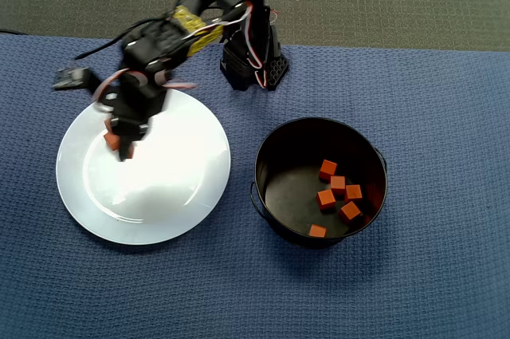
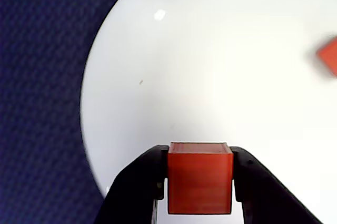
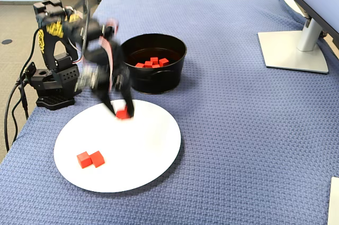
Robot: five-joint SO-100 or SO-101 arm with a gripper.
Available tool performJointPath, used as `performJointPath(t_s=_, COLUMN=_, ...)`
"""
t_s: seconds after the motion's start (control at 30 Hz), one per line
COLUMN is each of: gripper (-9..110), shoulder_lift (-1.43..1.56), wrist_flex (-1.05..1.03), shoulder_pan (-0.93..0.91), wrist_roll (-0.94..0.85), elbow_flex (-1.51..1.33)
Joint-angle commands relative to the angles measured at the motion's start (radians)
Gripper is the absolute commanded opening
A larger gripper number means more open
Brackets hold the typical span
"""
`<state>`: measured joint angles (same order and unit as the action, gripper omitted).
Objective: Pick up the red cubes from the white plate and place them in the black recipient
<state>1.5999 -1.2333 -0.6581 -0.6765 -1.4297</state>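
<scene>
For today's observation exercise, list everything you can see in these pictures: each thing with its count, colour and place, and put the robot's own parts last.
Red cubes in the pot: six, red-orange, on the pot's floor.
Red cubes on the plate: two, side by side near the plate's front left in the fixed view.
Held cube: one, red, between the fingers.
White plate: one, glossy, left of the pot in the overhead view.
Black pot: one, deep, round.
Table cloth: blue, textured.
Monitor stand: one, pale, far right of the fixed view.
Arm: one, black.
Gripper: shut on the held cube over the plate.
</scene>
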Motion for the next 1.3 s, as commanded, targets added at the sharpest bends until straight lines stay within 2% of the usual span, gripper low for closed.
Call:
performJointPath(t_s=0.0, gripper=0, shoulder_lift=0.213, wrist_flex=-0.091, shoulder_pan=0.230, wrist_roll=0.207, elbow_flex=0.040)
performJointPath(t_s=0.17, gripper=0, shoulder_lift=0.368, wrist_flex=-0.069, shoulder_pan=0.563, wrist_roll=0.380, elbow_flex=-0.110)
performJointPath(t_s=0.37, gripper=1, shoulder_lift=0.486, wrist_flex=0.029, shoulder_pan=0.862, wrist_roll=0.413, elbow_flex=-0.318)
performJointPath(t_s=0.43, gripper=34, shoulder_lift=0.492, wrist_flex=0.051, shoulder_pan=0.928, wrist_roll=0.331, elbow_flex=-0.391)
performJointPath(t_s=0.47, gripper=40, shoulder_lift=0.492, wrist_flex=0.049, shoulder_pan=0.937, wrist_roll=0.299, elbow_flex=-0.408)
performJointPath(t_s=0.6, gripper=48, shoulder_lift=0.469, wrist_flex=-0.021, shoulder_pan=0.798, wrist_roll=0.133, elbow_flex=-0.333)
performJointPath(t_s=0.77, gripper=46, shoulder_lift=0.393, wrist_flex=-0.006, shoulder_pan=0.436, wrist_roll=-0.146, elbow_flex=-0.255)
performJointPath(t_s=0.97, gripper=45, shoulder_lift=0.285, wrist_flex=0.178, shoulder_pan=0.083, wrist_roll=-0.518, elbow_flex=-0.337)
performJointPath(t_s=1.17, gripper=43, shoulder_lift=0.195, wrist_flex=0.282, shoulder_pan=-0.132, wrist_roll=-0.874, elbow_flex=-0.420)
performJointPath(t_s=1.27, gripper=43, shoulder_lift=0.152, wrist_flex=0.356, shoulder_pan=-0.209, wrist_roll=-0.983, elbow_flex=-0.456)
